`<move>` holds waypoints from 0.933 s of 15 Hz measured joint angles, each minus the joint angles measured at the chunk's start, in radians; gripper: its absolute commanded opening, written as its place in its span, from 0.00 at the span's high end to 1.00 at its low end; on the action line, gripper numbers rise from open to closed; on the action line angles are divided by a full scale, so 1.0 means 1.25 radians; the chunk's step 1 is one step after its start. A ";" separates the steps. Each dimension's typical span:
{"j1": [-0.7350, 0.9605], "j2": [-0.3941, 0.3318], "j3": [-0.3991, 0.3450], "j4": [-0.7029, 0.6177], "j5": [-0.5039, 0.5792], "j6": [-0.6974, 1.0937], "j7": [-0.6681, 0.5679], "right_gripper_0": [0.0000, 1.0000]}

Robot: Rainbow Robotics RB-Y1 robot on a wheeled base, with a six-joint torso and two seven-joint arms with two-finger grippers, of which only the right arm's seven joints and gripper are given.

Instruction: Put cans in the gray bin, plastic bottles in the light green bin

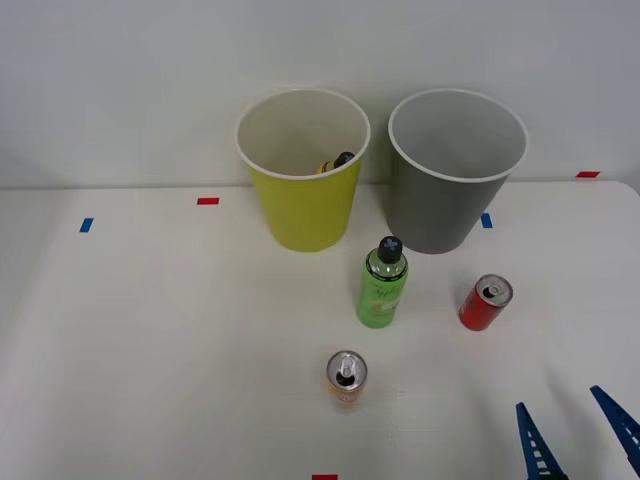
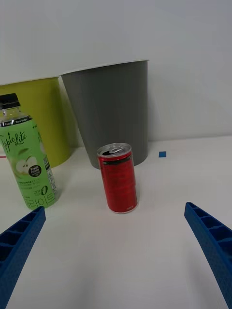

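White table bearing two bins, one upright bottle and two upright cans, with the right gripper spread open and holding nothing.

Landmark: the gray bin. Just beside it, on its left, stands the light green bin, with the yellow bottle's dark cap showing inside above the bin's near rim. The green bottle stands in front of the gray bin, towards its left. The red can stands in front of the gray bin, slightly right, and faces the open blue fingers in the wrist view. The orange can stands farther forward and left, well apart from the gray bin.
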 measured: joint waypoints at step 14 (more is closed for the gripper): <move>0.076 0.000 0.003 0.000 -0.014 -0.086 0.087 0.00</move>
